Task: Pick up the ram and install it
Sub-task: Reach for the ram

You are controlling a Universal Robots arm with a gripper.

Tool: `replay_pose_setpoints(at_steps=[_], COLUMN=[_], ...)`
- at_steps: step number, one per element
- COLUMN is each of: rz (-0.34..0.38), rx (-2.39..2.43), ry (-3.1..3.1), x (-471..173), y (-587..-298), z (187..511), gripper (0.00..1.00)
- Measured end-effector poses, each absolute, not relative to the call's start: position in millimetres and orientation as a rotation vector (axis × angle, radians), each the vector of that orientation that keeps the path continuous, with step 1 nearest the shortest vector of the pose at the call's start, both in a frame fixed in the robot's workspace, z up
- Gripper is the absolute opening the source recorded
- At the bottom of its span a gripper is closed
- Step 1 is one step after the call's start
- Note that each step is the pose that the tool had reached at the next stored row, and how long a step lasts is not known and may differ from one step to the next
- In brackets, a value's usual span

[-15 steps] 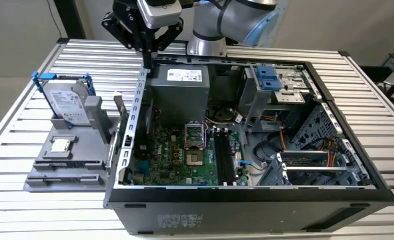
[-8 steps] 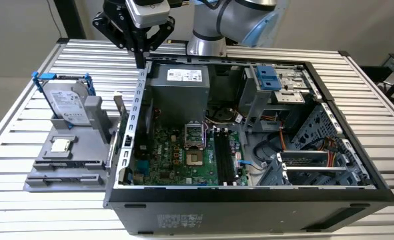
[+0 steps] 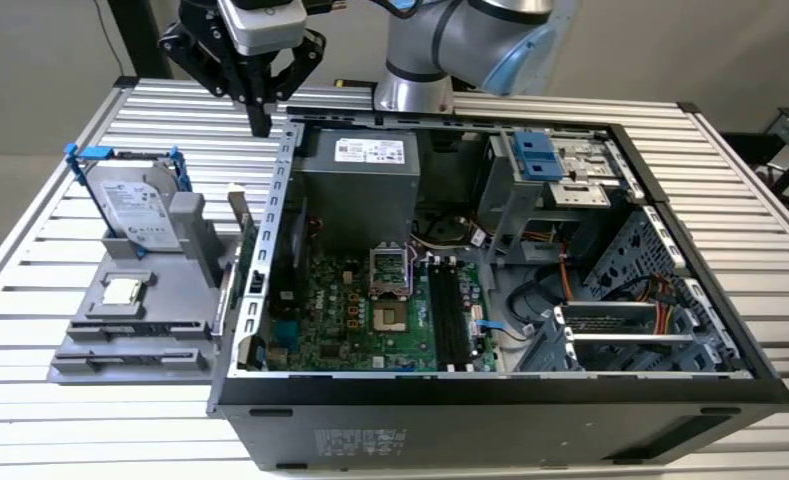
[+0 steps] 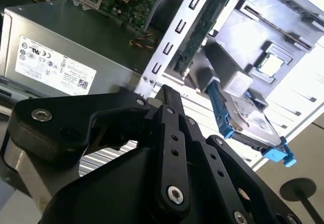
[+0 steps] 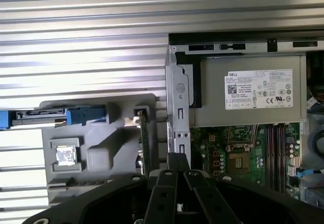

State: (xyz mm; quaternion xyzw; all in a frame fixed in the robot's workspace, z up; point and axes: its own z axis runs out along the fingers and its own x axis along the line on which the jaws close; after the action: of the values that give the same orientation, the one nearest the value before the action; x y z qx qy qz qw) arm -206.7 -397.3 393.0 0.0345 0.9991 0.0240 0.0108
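"Exterior view first: where is the claw, and how do its fingers stand?"

"(a) I see my gripper [image 3: 258,128] hanging above the slatted table [image 3: 27,290]. It is just outside the far corner of the computer case [image 3: 277,210], on the exterior view's left. The two fingers are pressed together into one dark tip with nothing between them. Both wrist views show the same closed pair."

"And the ram?"

"(b) The ram [image 5: 143,143] stands on its long edge in the grey holder [image 3: 127,335], outside the case and crosswise to its side wall. It is lower than the fingertips and apart from them. In the first wrist view I see an expansion card edge-on as a thin green line, and only a narrow gap parts it from the wall's perforated flange. On its other side a grey block of the holder rises, and beyond that the hard drive [image 3: 138,205] stands upright in its blue frame."

"Room to move?"

"(c) Bare slats run out beyond the holder's far edge. Inside the case, the black slots [image 3: 450,315] lie on the motherboard [image 3: 347,310], beside the processor socket [image 3: 391,318]. The power supply [image 3: 361,180] stands tall just beyond the socket."
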Motion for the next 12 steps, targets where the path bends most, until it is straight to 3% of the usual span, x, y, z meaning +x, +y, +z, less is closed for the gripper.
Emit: replay_pose_setpoints(at_steps=[12], rz=[0.075], rx=[0.108], ry=[3.117], x=[-241.0], y=[-396.5], z=[393.0], gripper=[0.0])
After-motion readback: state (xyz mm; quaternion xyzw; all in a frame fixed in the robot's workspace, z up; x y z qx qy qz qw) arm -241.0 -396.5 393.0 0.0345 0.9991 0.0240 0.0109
